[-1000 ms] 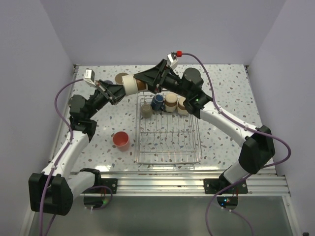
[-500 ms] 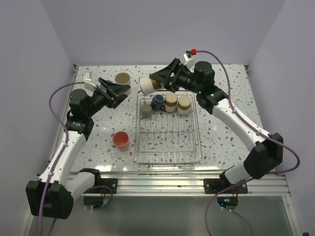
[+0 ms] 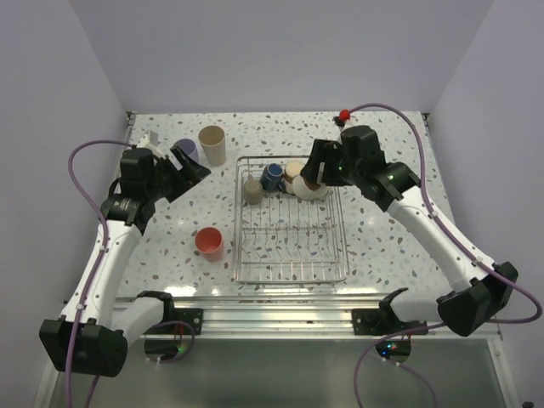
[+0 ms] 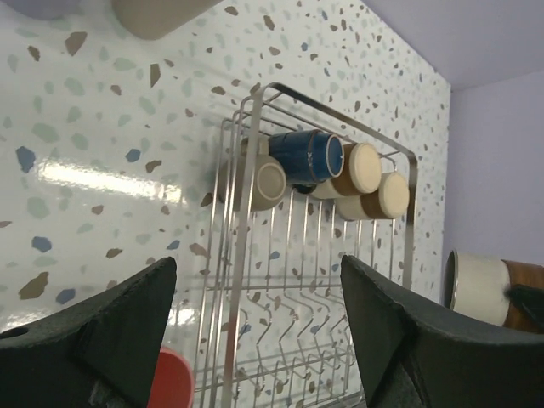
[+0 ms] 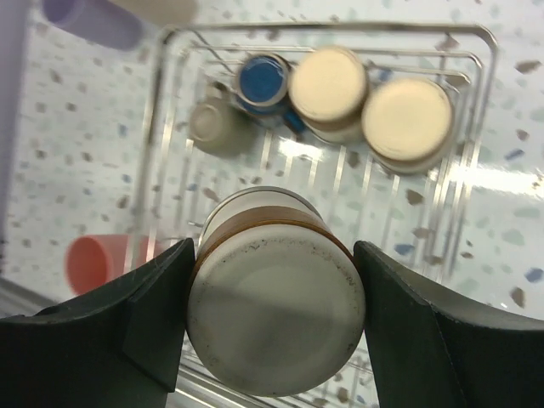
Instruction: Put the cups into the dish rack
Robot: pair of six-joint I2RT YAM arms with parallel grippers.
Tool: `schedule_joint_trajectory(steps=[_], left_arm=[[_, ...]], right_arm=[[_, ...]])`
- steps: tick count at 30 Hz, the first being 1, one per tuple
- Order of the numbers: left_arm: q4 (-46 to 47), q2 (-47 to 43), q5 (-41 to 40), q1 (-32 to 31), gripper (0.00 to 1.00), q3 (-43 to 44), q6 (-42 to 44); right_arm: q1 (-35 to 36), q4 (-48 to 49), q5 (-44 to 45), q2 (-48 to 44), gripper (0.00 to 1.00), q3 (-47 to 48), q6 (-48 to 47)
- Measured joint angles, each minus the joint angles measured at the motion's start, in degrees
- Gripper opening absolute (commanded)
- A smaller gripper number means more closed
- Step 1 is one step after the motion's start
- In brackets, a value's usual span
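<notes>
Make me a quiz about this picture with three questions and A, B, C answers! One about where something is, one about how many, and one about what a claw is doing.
1. Where is the coral-pink plastic cup?
A. on the speckled table, left of the silver wire dish rack
B. inside the rack
C. on the floor

2. How many cups lie in the rack already?
A. one
B. four
C. nine

3. What is the right claw doing?
A. hanging open, empty
B. pressing the table
C. gripping a cream cup with a brown band

Answers: A, it stands on the table beside the rack. B, the right wrist view shows a grey cup, a dark blue mug and two cream cups. C, the claw clamps that cup above the rack.
</notes>
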Motion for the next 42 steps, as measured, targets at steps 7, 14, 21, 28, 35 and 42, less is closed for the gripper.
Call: schedule_joint_trajectory(steps=[7, 14, 21, 28, 35, 42], left_arm=[[-3.0, -0.8, -2.8, 0.0, 0.80, -0.1, 3.9], [-5.2, -0.8, -5.0, 0.0, 0.80, -0.1, 7.1], [-5.3, 0.5, -5.8, 0.2, 0.80, 0.3, 8.2], [-4.9, 3.7, -6.0, 0.3, 0.80, 0.9, 8.6], [-4.3, 6.8, -6.1, 0.3, 0.80, 1.5, 8.7], [-3.3, 10.2, -6.7, 0.9, 0.79, 4.3, 9.2]], right_arm=[[0.0, -4.1, 7.9, 4.7, 0.19, -4.9, -4.4], [0.0, -3.4, 12.7, 9.4, 0.18, -5.1, -6.5], [0.0, -1.9, 14.3, 13.7, 0.17, -5.5, -7.4], [0.0, 0.8, 17.0, 16.4, 0.18, -7.6, -7.9], [0.2, 3.7, 18.0, 19.1, 0.22, -7.8, -8.4], [0.8, 4.0, 18.3, 20.7, 0.30, -8.1, -8.7]])
